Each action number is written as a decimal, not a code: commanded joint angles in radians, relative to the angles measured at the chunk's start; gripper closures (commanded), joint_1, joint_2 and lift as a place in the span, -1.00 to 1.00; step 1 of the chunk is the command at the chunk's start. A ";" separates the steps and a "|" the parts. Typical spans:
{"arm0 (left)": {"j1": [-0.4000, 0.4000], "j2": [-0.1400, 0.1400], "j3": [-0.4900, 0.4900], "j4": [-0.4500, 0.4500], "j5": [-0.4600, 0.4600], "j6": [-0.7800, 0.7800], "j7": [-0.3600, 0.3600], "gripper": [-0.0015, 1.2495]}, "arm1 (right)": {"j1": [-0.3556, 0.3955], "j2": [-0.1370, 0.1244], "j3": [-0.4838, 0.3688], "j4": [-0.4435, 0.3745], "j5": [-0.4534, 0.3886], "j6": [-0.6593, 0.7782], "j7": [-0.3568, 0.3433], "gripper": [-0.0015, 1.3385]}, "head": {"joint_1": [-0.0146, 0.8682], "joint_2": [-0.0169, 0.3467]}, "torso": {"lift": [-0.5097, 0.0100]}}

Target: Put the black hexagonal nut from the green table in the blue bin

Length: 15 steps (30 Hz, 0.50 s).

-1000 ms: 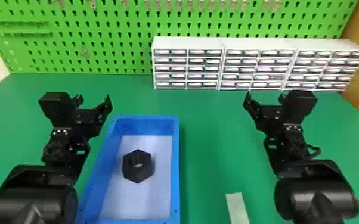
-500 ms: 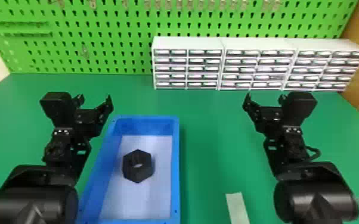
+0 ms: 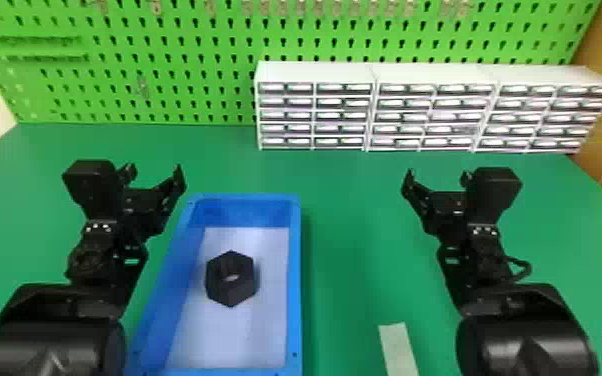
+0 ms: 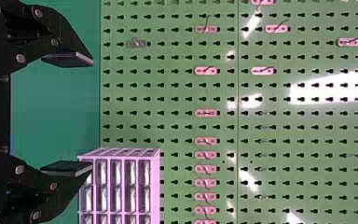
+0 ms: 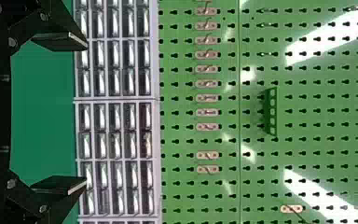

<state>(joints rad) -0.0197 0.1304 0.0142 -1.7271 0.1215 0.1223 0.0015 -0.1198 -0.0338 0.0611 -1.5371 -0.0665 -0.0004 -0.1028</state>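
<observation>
On the green desk (image 3: pixel 355 240), nearer its left edge, the blue bin (image 3: pixel 294 280) is set; the left gripper (image 3: pixel 156 171) and right gripper (image 3: pixel 437 176) are held with fingers apart; inside the bin, between its side edges, the black hexagonal nut (image 3: pixel 233 292) is laid

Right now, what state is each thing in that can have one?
Black hexagonal nut: flat inside the blue bin, ungripped
Blue bin: upright, open-topped, holding the nut
Left gripper: open, empty
Right gripper: open, empty
Small drawers: apparently shut
Pale strip: flat on the green table
</observation>
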 commanded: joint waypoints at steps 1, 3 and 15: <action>0.001 0.000 0.001 -0.003 0.000 0.002 0.000 -0.26 | 0.012 0.000 -0.001 0.000 0.001 0.002 0.000 -0.60 | 0.59 -0.62 | 0.59; 0.000 0.000 0.001 -0.003 -0.002 0.002 0.000 -0.26 | 0.014 0.000 -0.001 0.000 0.001 0.003 0.000 -0.60 | 0.59 -0.62 | 0.59; -0.006 0.000 -0.007 -0.003 -0.006 0.011 -0.002 -0.26 | 0.008 -0.006 0.003 -0.009 0.025 0.003 0.000 -0.60 | 0.59 -0.62 | 0.59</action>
<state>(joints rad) -0.0231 0.1304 0.0086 -1.7303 0.1133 0.1329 -0.0001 -0.1032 -0.0366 0.0641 -1.5430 -0.0608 0.0031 -0.1028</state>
